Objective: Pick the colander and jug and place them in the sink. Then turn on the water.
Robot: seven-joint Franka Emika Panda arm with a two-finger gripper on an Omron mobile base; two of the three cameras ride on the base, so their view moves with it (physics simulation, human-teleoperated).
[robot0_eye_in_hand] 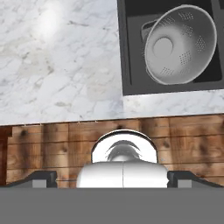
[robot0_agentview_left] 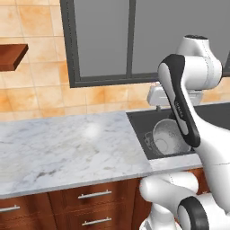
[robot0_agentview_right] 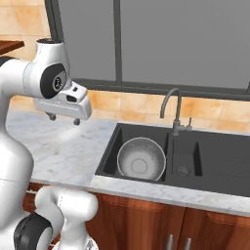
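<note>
Colander lies in the sink already; gripper, jaw state unclear, should seek the jug next.

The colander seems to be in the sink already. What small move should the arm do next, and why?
Probably swing left, to look for the jug. The colander lies tilted in the sink's left basin, no water runs from the spout, and the pincer hangs over the marble counter. The jug's place is unclear.
</note>
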